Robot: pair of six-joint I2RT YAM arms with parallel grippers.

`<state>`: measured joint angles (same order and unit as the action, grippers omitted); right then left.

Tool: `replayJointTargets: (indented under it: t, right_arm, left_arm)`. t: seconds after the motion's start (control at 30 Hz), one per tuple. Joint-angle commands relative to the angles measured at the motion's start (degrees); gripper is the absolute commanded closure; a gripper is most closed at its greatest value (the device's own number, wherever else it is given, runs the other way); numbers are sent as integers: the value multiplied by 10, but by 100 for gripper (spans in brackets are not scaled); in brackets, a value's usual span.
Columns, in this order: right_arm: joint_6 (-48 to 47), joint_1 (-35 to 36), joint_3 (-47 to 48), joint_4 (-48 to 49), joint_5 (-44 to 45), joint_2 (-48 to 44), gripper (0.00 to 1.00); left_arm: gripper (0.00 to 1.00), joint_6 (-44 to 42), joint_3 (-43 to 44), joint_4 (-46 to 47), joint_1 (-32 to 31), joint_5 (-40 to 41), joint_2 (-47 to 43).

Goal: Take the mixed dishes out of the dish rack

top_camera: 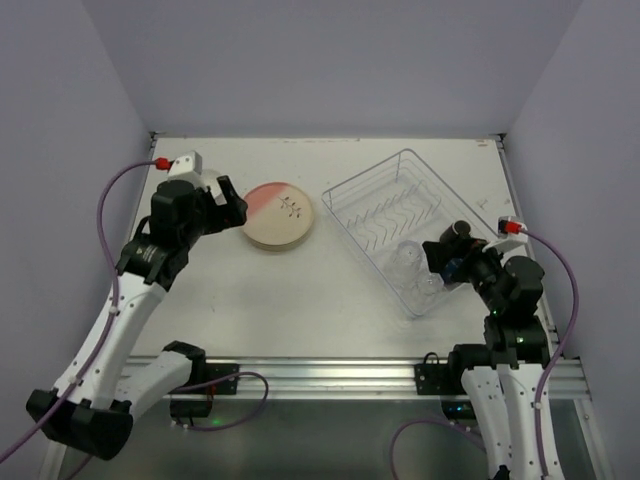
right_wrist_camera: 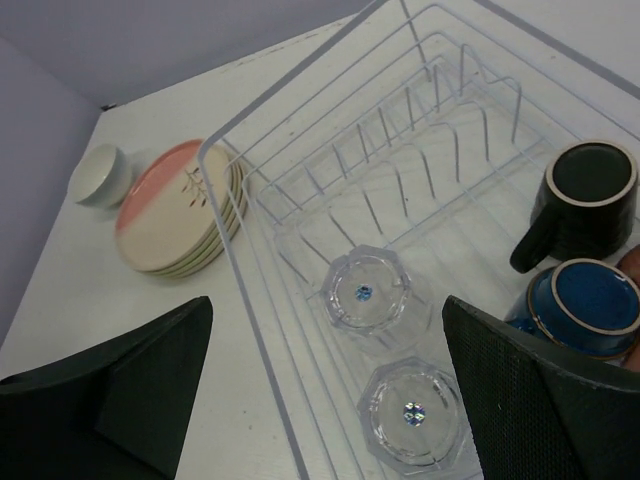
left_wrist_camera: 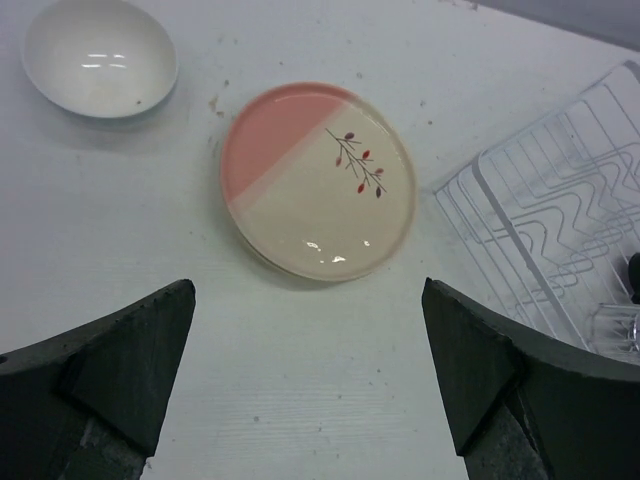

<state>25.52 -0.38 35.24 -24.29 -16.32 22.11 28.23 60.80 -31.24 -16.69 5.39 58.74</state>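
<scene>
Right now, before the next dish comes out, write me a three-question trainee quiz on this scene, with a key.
1. True or false: the stack of plates stands inside the dish rack.
2. How many clear glasses sit in the rack? A one, B two, C three.
3. Fill in: the white bowl sits on the ___ beside the plates.
Key: 1 false; 2 B; 3 table.

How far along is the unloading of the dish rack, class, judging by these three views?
Done: the stack of plates and the white bowl sit on the table, outside the dish rack. In hand: nothing; the left pincer and right pincer are both open and empty. Left: two clear glasses, upside down, a dark cup and a blue cup sit in the rack.
</scene>
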Motion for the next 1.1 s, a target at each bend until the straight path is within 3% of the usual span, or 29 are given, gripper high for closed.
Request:
replayJointTargets:
  t: [0.0,0.1,0.17,0.4,0.5,0.6,0.63,0.8,1.07]
  right_arm:
    - [0,-1,30,-1,66,28,1]
    - [38,-1,21,43,-11,51,1]
    - [110,-1,27,63,4,58,1]
    - [95,-1,68,61,24,97,1]
    - [81,-1,135,-32,88,194,1]
    - [91,-1,168,-65,163,261,1]
    - [102,-1,167,-65,209,266,1]
    - [140,-1,165,-33,275,310,1]
    - [154,-2,230,-34,381,481,5]
  left_arm:
    - [0,-51,-61,-44,1,56,-52]
    - [0,-71,-108,-22,0,75,-84]
    - [0,-83,-119,-11,0,71,-90]
    - [0,-81,-150,8,0,45,-144]
    - [0,-79,-157,13,-1,30,-153]
    - [0,-79,-159,15,-1,20,-158]
    - [0,-78,-160,15,-4,16,-159]
    - [0,-77,-165,20,-8,16,-170]
    - [0,-75,-165,19,-18,21,-163]
